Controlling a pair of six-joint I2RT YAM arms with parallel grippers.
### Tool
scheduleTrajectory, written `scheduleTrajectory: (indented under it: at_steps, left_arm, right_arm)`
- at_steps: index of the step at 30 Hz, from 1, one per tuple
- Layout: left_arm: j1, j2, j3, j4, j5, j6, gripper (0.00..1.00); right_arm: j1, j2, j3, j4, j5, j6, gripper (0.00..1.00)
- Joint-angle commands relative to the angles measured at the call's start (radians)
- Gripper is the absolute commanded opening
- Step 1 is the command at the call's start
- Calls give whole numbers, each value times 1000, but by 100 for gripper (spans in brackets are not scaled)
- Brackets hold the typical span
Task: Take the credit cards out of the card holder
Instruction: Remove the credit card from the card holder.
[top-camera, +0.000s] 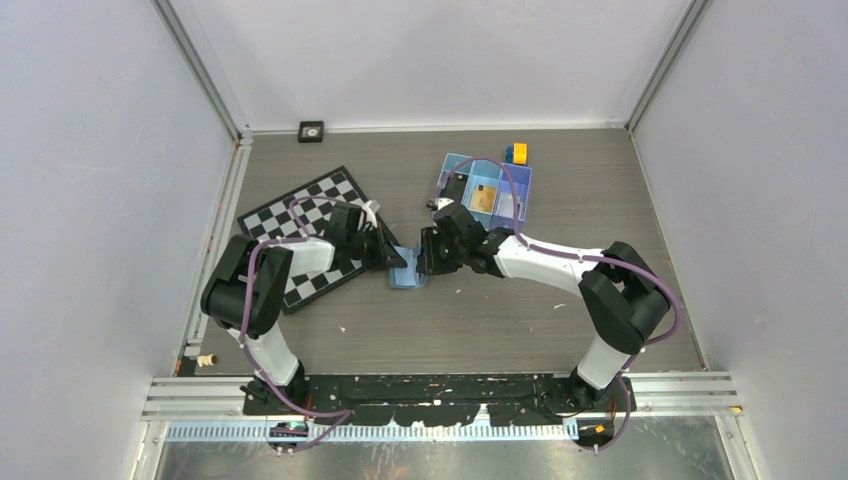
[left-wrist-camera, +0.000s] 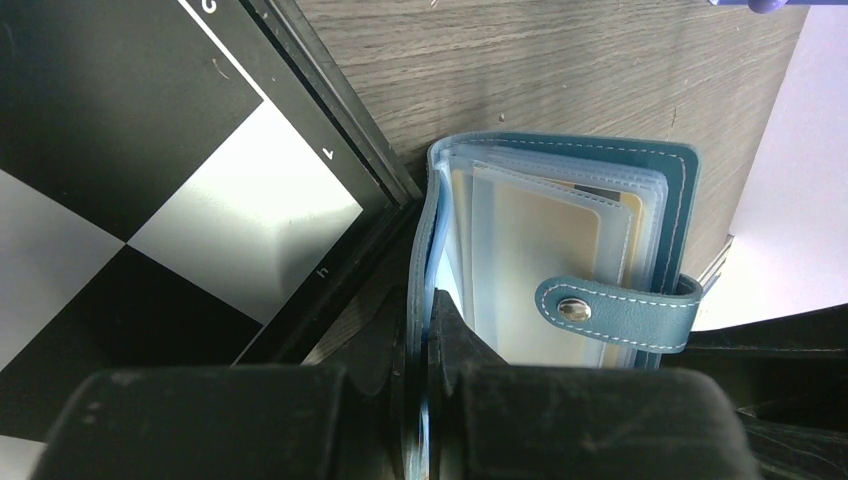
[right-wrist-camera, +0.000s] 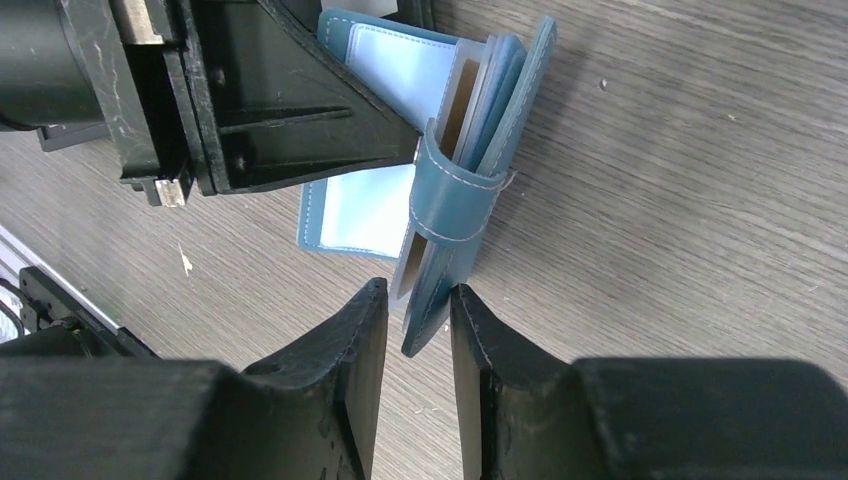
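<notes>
Woodgrain table (top-camera: 600, 200); card holder (left-wrist-camera: 610, 312) sleeves (left-wrist-camera: 500, 270) veil credit cards (left-wrist-camera: 560, 230).

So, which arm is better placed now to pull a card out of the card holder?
The right, I think. The left gripper is shut on one cover of the card holder, steadying it. The right gripper has jaws slightly apart at the sleeves' edge, where a tan card shows.

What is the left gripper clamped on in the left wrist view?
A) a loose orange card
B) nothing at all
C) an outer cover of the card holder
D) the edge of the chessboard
C: the left gripper is shut with its jaws pressed against both sides of a thin blue outer cover of the card holder.
</notes>
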Motion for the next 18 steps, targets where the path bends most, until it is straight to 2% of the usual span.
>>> scheduleTrajectory:
  at_steps: [1,7,13,18]
  left_arm:
    - [-6,14,28,-20,2,21,0]
    - [-10,18,32,-25,3,23,0]
    - [-16,21,35,-25,5,22,0]
    - [-23,17,36,-25,7,23,0]
  right_arm:
    - [0,-27,-5,60,-23,21,35]
    - [-11,-11,0,51,-23,33,33]
    - [-12,26,27,10,-1,29,37]
    - [-11,55,40,-4,8,30,47]
